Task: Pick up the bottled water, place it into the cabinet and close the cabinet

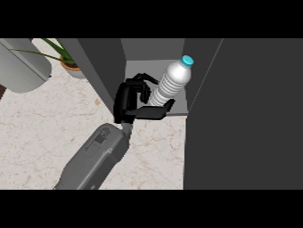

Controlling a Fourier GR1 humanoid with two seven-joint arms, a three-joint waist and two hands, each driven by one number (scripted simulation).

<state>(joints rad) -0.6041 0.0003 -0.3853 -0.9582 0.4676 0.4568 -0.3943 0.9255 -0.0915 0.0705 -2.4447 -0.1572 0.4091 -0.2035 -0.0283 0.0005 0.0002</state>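
**Bottle and hand at the cabinet**

One hand (136, 100) shows, on a grey forearm (93, 158) coming up from the view's lower edge; which of the robot's hands it is cannot be told. It is at the cabinet's opening, fingers (141, 79) curved above and thumb (155, 111) below, spread apart around the lower part of the bottled water (172, 83).

Whether they touch the bottle is unclear. The bottled water is at the cabinet (108, 67) shelf, leaning slightly right, clear and ribbed with a light blue cap, near the shelf's front edge and right wall. The dark cabinet door (253, 116) stands open at the right, filling that side of the view.

Left of the cabinet, on the pale marbled surface (42, 129), near its back edge, are a potted plant (67, 60) and a large grey cylinder (19, 64).
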